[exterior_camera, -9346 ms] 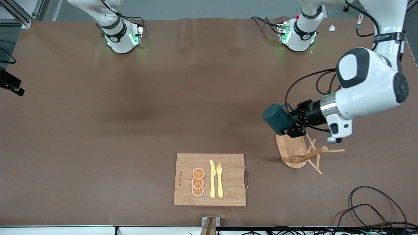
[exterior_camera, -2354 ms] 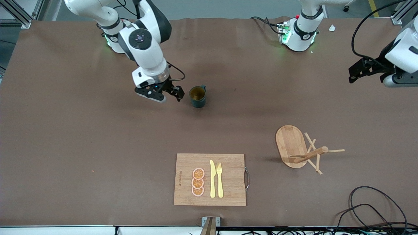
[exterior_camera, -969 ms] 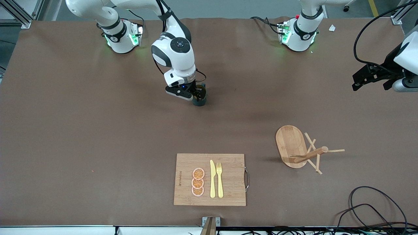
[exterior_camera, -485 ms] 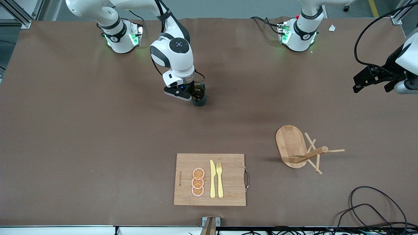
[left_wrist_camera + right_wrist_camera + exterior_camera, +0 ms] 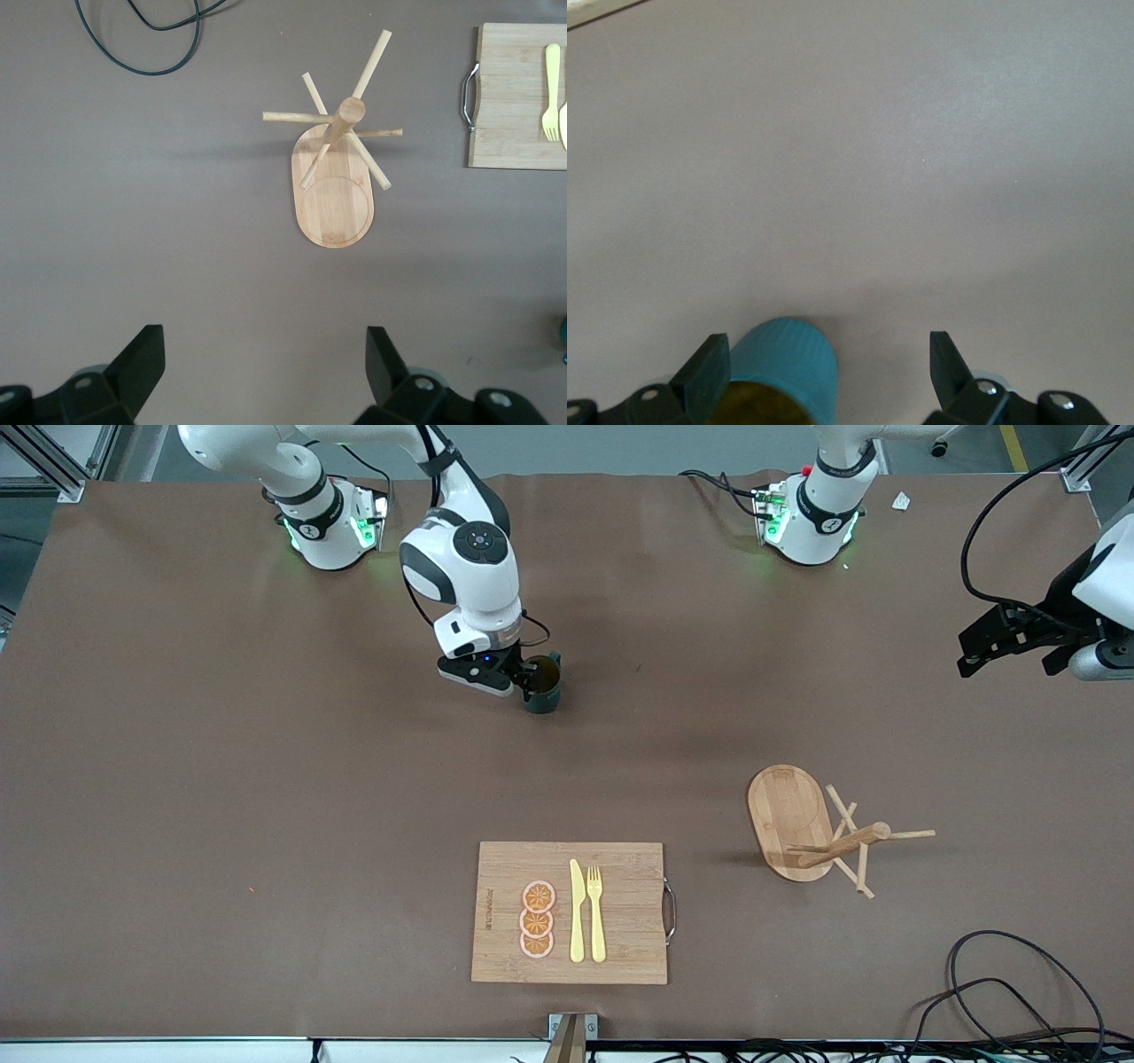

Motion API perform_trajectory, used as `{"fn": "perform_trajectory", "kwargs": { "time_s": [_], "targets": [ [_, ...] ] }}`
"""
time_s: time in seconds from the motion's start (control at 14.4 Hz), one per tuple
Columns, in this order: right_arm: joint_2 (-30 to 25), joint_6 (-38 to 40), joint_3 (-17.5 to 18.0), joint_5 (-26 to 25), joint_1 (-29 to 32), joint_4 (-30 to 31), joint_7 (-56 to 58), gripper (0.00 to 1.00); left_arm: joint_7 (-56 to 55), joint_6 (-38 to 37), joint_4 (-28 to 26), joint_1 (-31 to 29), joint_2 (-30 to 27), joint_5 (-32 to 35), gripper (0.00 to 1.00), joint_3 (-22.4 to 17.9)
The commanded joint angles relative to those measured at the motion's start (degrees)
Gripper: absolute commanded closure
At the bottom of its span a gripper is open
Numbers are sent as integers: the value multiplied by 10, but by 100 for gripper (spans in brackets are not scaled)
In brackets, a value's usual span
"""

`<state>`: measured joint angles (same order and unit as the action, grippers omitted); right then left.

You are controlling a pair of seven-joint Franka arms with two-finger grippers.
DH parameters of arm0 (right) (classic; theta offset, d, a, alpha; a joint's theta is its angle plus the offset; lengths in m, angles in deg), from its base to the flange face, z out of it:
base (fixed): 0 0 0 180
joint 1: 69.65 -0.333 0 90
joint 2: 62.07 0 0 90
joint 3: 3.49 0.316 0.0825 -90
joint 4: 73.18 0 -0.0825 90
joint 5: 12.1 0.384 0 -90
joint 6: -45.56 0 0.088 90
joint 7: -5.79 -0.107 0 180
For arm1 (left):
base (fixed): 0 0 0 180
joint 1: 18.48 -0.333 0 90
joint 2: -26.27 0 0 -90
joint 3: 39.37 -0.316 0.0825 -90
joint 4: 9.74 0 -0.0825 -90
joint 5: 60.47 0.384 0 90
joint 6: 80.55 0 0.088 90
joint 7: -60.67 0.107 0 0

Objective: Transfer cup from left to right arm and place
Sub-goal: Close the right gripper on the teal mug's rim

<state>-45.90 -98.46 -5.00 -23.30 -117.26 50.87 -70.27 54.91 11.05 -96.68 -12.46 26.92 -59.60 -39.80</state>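
The cup [image 5: 544, 690], a dark teal mug with a mustard-yellow inside, stands upright on the brown table near its middle, handle toward the robots' bases. My right gripper [image 5: 525, 679] is low at the cup's rim and open. In the right wrist view the cup [image 5: 786, 366] sits between the fingers, close against one finger [image 5: 709, 370] and well apart from the other, with my right gripper [image 5: 827, 372] wide open. My left gripper [image 5: 1001, 640] hangs open and empty in the air over the left arm's end of the table; the left wrist view shows that gripper [image 5: 266, 365] holding nothing.
A wooden mug tree [image 5: 833, 840] on an oval base stands toward the left arm's end, nearer the front camera; it also shows in the left wrist view [image 5: 341, 168]. A cutting board [image 5: 514, 957] with orange slices, knife and fork lies near the front edge. Cables [image 5: 1001, 983] lie at the corner.
The cup, once held by my left gripper near the mug tree, stands on the table. My right gripper came to it and in the last second shifted slightly toward the right arm's end.
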Motion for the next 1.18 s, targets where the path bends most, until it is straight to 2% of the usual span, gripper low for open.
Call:
{"fn": "perform_trajectory", "kwargs": {
  "time_s": [0.0,0.48,0.76,1.11],
  "targets": [
    [-22,-1,3,-14,-4,30,-12,1,-2,-8,14,0,7,-8,0,-3],
    [-17,-4,4,-15,-26,34,-17,1,-2,-8,14,-1,11,-6,0,-3],
    [-51,42,3,-14,-10,34,14,1,-2,-8,14,0,11,-6,0,-3],
    [-50,49,5,-11,-34,33,-1,1,-2,-8,14,0,11,-6,0,-3]
  ]
}}
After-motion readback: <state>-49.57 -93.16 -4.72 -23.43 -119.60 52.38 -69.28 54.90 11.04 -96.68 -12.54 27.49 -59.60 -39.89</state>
